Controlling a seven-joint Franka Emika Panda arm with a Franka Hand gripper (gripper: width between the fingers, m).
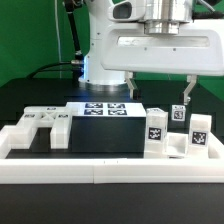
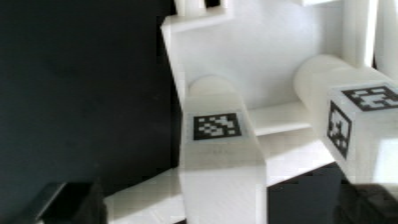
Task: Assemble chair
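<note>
The chair parts are matte white with black-and-white tags. A slotted panel lies at the exterior view's left. A tagged block and smaller tagged pieces stand at the right, against the rail. My gripper hangs open and empty just above the block, one finger on each side of it. In the wrist view a long tagged bar runs between my dark fingertips, a second tagged piece sits beside it, and a larger white part lies beyond.
The marker board lies flat on the black table in front of the robot base. A long white border rail runs along the front and turns up at both ends. Cables hang behind at the exterior view's left.
</note>
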